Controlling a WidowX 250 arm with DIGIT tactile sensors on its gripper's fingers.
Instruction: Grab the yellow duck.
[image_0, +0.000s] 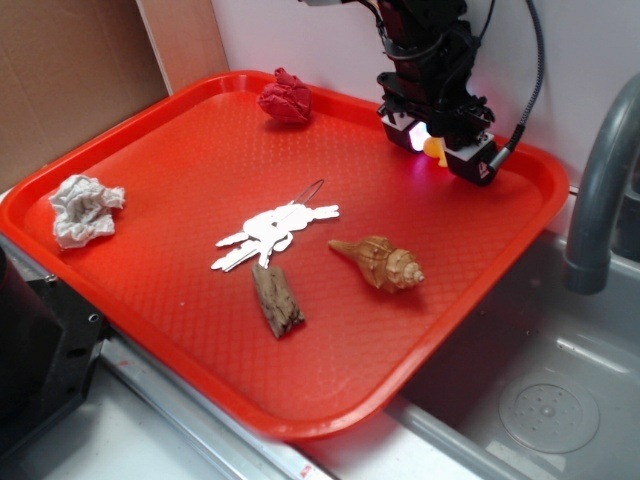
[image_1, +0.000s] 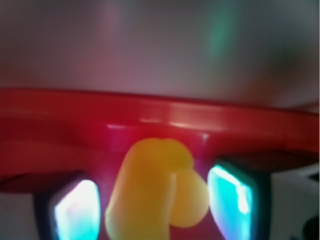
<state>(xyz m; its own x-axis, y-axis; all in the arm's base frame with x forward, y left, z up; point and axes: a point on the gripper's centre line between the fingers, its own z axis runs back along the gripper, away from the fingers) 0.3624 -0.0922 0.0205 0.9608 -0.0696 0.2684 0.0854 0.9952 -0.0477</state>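
Arm (image_0: 425, 45): black, blocky wrist housing with ribbed and stepped sections, only the lower part in the exterior view. A black cable (image_0: 533, 75) loops down the side of the wrist and ends at the gripper (image_0: 437, 147). Each of the jaws is a black block with a lit inner pad; pads glow white-pink in the exterior view, cyan-white in the wrist view. One block face carries a small white marking. Wrist view blurred; pad frames (image_1: 75, 210) dark, squarish.
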